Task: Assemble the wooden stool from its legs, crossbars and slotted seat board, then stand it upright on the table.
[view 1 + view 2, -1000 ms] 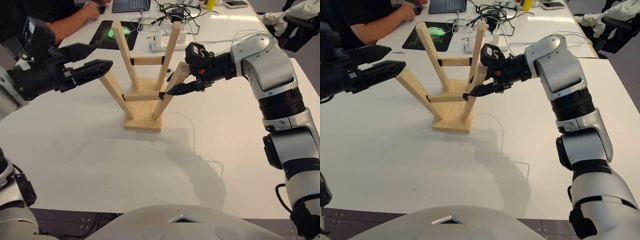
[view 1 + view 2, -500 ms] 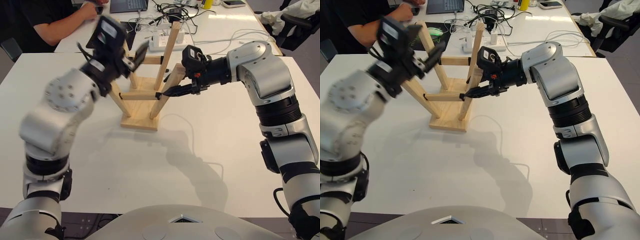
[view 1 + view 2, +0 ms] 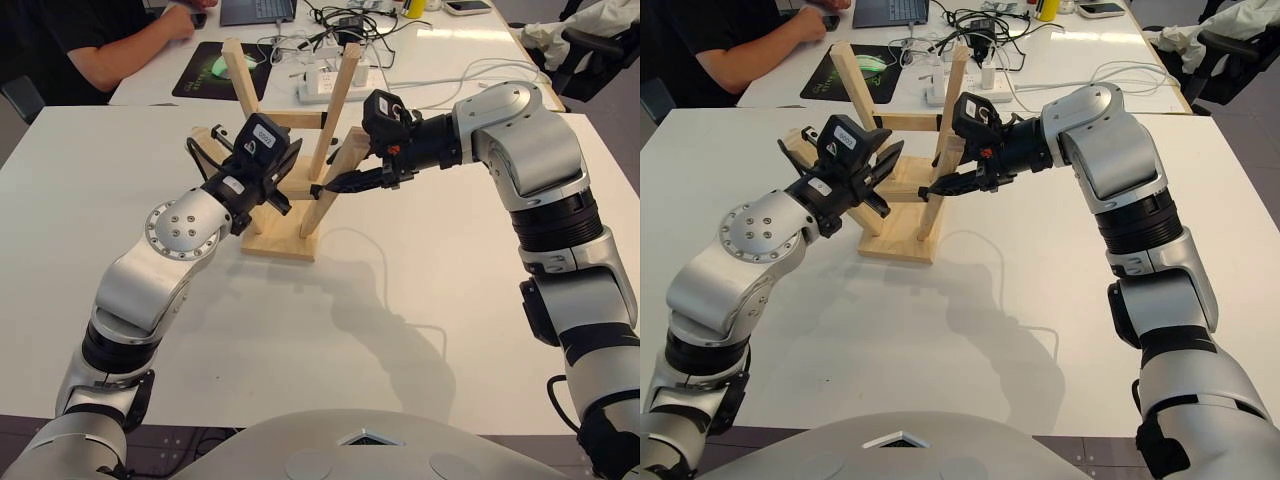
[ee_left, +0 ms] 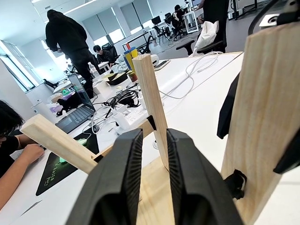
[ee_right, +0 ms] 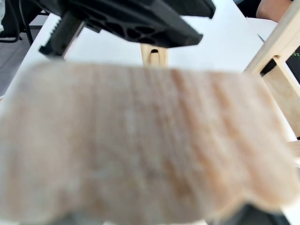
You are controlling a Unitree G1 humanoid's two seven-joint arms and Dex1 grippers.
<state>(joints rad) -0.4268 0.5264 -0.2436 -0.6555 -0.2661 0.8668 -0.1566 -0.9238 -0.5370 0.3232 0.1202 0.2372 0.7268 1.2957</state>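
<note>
The pale wooden stool (image 3: 285, 243) is stood upside down on the white table (image 3: 300, 340) — near right leg (image 3: 318, 215) apparently pinched by the black right gripper (image 3: 335, 185) (probably for steadying) — while the black left gripper (image 3: 288, 178) is held, jaws nearly shut, beside the left legs.

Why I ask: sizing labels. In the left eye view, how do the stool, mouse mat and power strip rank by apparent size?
stool
mouse mat
power strip
The last two lie farther off, so true sizes stay unsure.

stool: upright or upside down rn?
Upside down: the seat board lies flat on the table, with the four legs pointing up.
</note>
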